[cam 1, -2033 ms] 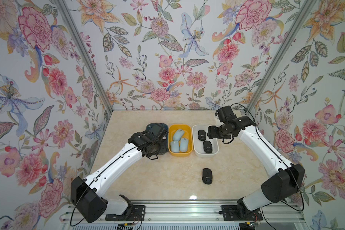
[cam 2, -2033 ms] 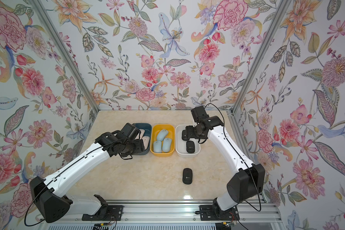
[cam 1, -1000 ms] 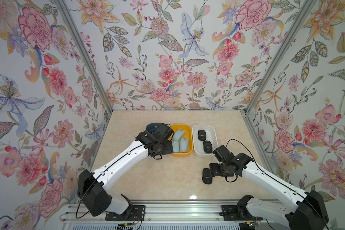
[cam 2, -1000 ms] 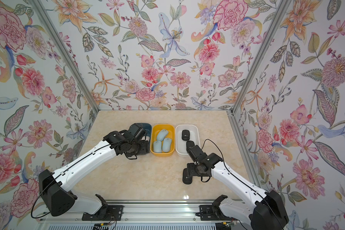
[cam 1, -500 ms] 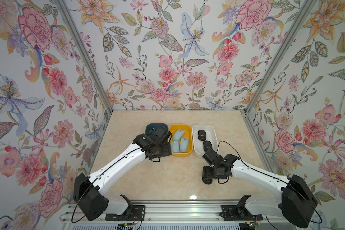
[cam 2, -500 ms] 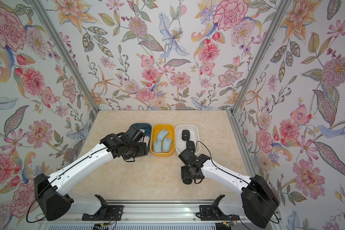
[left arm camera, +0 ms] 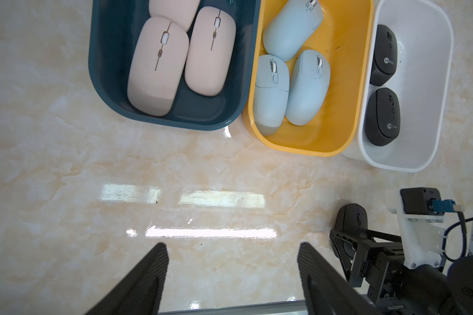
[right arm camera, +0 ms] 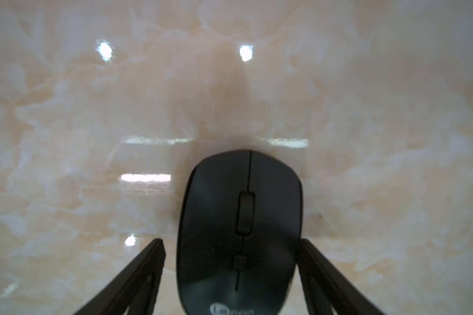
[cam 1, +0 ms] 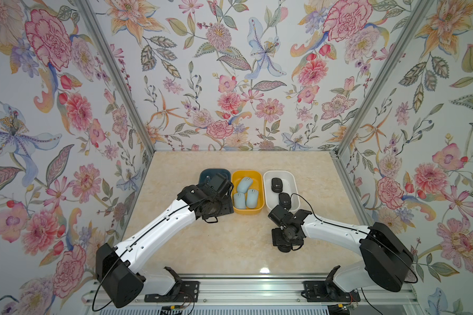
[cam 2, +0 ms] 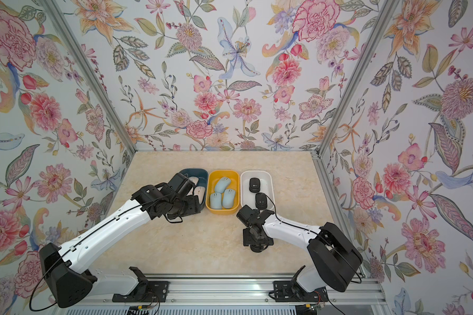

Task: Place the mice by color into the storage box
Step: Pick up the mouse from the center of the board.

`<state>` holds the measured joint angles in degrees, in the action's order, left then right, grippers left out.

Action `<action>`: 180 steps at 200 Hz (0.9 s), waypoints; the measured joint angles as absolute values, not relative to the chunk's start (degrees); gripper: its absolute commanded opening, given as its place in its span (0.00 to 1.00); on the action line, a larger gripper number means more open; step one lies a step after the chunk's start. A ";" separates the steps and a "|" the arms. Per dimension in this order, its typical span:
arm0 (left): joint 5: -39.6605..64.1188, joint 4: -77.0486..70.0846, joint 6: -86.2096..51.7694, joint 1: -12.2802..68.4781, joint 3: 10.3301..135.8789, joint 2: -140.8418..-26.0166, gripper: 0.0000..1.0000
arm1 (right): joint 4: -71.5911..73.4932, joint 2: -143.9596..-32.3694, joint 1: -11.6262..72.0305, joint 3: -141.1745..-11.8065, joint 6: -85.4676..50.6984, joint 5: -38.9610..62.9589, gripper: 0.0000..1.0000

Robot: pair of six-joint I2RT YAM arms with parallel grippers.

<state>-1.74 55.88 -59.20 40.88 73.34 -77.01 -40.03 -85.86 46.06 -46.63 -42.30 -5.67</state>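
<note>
Three bins stand in a row. The dark blue bin (left arm camera: pixel 107 81) holds three pink mice (left arm camera: pixel 159 65). Three light blue mice (left arm camera: pixel 271 92) lie in the yellow bin (left arm camera: pixel 347 81). The white bin (left arm camera: pixel 421 81) holds two black mice (left arm camera: pixel 382 117). Another black mouse (right arm camera: pixel 241 207) lies on the table in front of the white bin. My right gripper (right arm camera: pixel 231 241) is open and straddles it, one finger on each side, with a gap showing at one finger. From above, the wrist covers most of that mouse (cam 1: pixel 284 248). My left gripper (left arm camera: pixel 231 245) is open and empty, above the table in front of the blue bin.
The bins sit mid-table, toward the back (cam 1: pixel 290 180). Flowered walls with aluminium posts (cam 1: pixel 366 90) close in the left, right and back sides. A metal rail (cam 1: pixel 243 286) carrying both arm bases runs along the front edge. A black cable (cam 1: pixel 309 203) loops off the right wrist.
My right arm came from over the white bin down to the lone black mouse on the table, and its jaws now stand around it. The left arm only shifted slightly by the blue bin.
</note>
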 measured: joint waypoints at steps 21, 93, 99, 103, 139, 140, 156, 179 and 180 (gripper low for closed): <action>-1.74 55.90 -59.18 40.82 73.34 -76.90 0.78 | -39.44 -87.96 46.17 -47.92 -42.33 -6.13 0.79; -1.74 55.90 -59.18 40.01 73.34 -76.58 0.78 | -39.13 -90.56 46.33 -49.19 -42.33 -6.68 0.74; -1.74 55.90 -59.18 40.01 73.34 -76.58 0.78 | -39.09 -90.59 46.33 -49.19 -42.28 -6.61 0.73; -1.74 55.90 -59.18 40.01 73.34 -76.58 0.78 | -38.96 -90.61 46.33 -49.19 -42.44 -6.55 0.72; -1.74 55.90 -59.18 40.01 73.34 -76.58 0.78 | -38.63 -90.65 46.33 -49.19 -42.46 -6.26 0.67; -1.74 55.90 -59.18 40.01 73.34 -76.58 0.78 | -38.63 -90.65 46.33 -49.17 -42.39 -6.28 0.66; -1.74 55.90 -59.18 40.01 73.34 -76.58 0.78 | -38.46 -90.65 46.33 -49.17 -42.35 -6.28 0.62; -1.74 55.90 -59.20 40.01 73.34 -76.58 0.78 | -38.44 -90.65 46.33 -49.17 -42.26 -6.28 0.59; -1.74 55.90 -59.18 40.01 73.34 -76.58 0.78 | -38.44 -90.65 46.33 -49.17 -42.26 -6.28 0.59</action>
